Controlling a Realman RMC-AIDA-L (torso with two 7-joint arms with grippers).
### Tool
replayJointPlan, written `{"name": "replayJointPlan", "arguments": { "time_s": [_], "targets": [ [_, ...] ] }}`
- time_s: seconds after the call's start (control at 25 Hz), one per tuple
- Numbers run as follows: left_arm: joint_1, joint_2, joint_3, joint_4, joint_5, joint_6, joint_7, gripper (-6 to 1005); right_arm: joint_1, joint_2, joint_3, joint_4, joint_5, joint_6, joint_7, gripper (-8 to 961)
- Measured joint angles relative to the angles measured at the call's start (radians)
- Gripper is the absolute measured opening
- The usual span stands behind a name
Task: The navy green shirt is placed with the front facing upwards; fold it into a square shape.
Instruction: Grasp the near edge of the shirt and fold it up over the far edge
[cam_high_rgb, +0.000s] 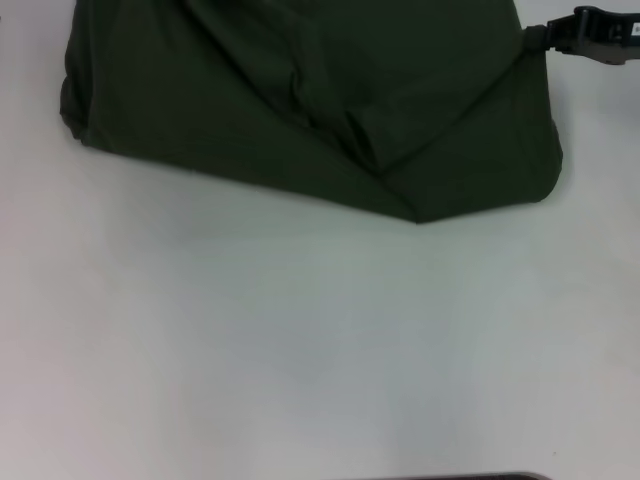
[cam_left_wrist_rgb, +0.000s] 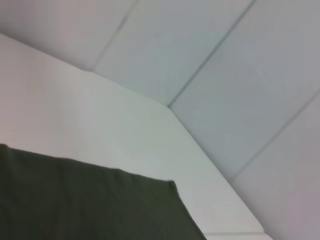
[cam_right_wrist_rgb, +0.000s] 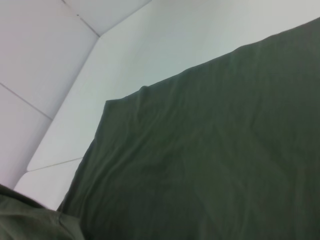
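Note:
The navy green shirt (cam_high_rgb: 300, 90) lies bunched across the far part of the white table (cam_high_rgb: 300, 340), its plain dark fabric doubled over with diagonal creases running to a point at the near edge. No lettering shows. My right gripper (cam_high_rgb: 535, 38) is at the far right, pinching the shirt's right edge, and the cloth draws taut toward it. In the right wrist view the shirt (cam_right_wrist_rgb: 210, 150) fills most of the picture, with a raised bunch of fabric close to the camera. The left wrist view shows only a corner of the shirt (cam_left_wrist_rgb: 85, 200). My left gripper is out of view.
The table's white top spreads from the shirt to the near edge. A dark strip (cam_high_rgb: 480, 477) shows at the near edge. Both wrist views show the table's edge (cam_left_wrist_rgb: 210, 165) with pale floor tiles (cam_left_wrist_rgb: 240, 75) beyond it.

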Motion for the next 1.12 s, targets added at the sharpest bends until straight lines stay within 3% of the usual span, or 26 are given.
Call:
{"name": "replayJointPlan", "arguments": {
  "time_s": [0.44,0.68,1.12],
  "targets": [
    [-0.015,-0.050,0.033,-0.003,-0.070,-0.168,0.027,32,0.052,0.016,-0.064,0.043,0.013,0.154,-0.009,72],
    [-0.027,-0.060,0.064,-0.029,-0.080,-0.249,0.032,32,0.074,0.020,-0.080,0.035,0.038,0.201,-0.019,74],
    [-0.029,-0.073,0.069,-0.037,-0.091,-0.339,0.032,31,0.095,0.007,-0.137,0.032,0.086,0.269,-0.020,78]
  ]
}}
